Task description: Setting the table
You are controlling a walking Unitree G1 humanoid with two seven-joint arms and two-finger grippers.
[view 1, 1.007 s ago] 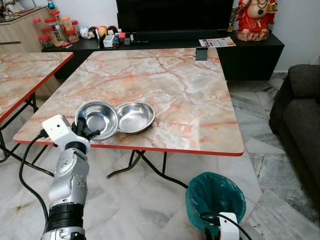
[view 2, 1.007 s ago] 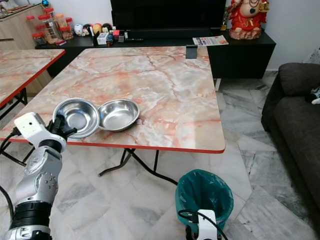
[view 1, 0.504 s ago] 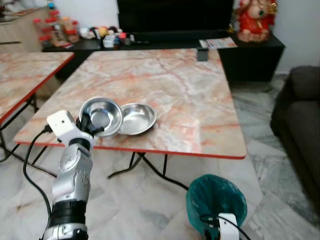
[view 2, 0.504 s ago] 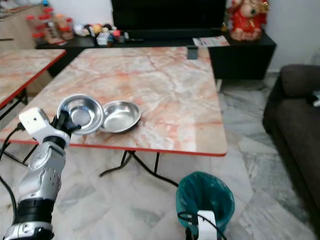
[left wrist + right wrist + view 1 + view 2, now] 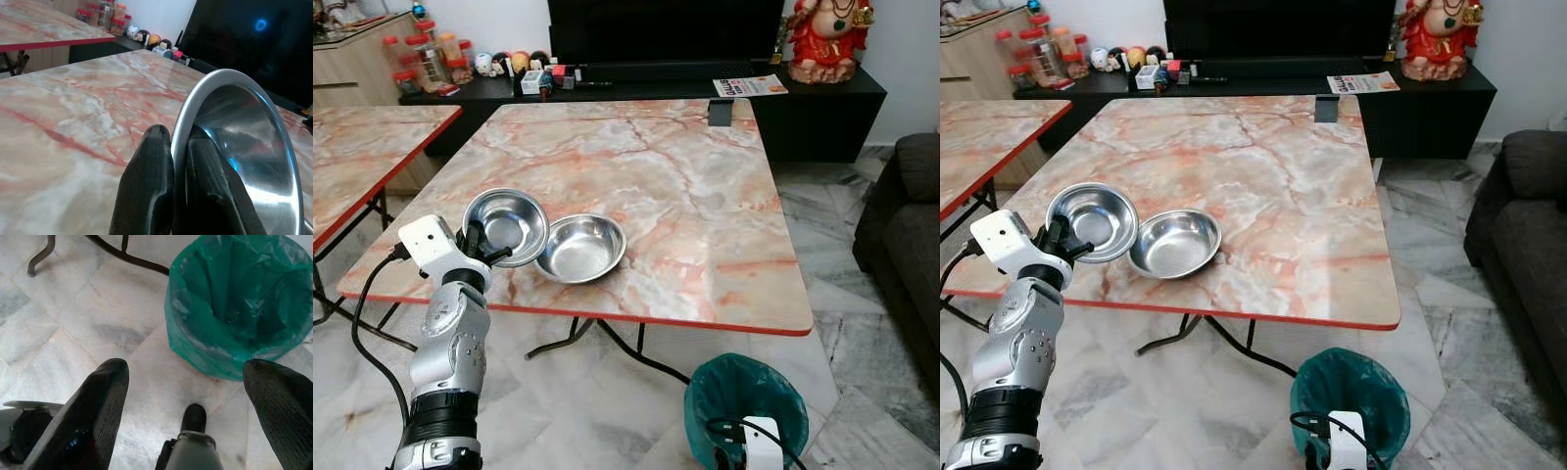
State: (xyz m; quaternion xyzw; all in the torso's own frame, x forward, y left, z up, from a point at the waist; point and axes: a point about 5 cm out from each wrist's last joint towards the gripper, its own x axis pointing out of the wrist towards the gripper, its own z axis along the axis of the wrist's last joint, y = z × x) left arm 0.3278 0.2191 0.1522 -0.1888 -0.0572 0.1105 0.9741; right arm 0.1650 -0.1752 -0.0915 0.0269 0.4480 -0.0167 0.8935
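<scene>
Beside the second bowl point(image 5: 580, 247), the left gripper point(image 5: 481, 245) pinches the tilted steel bowl's point(image 5: 506, 221) rim; next, carry it to a place setting; the right gripper point(image 5: 190, 396) hangs open.

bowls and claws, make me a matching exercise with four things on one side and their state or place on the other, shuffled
Things:
1. left claw
2. right claw
3. second steel bowl
4. green-lined bin

States or places:
A. flat on the marble table
B. open, hanging above the floor
C. on the floor by the table's near edge
D. pinching the rim of a tilted steel bowl

Pairs: 1-D, 2-B, 3-A, 4-C
</scene>
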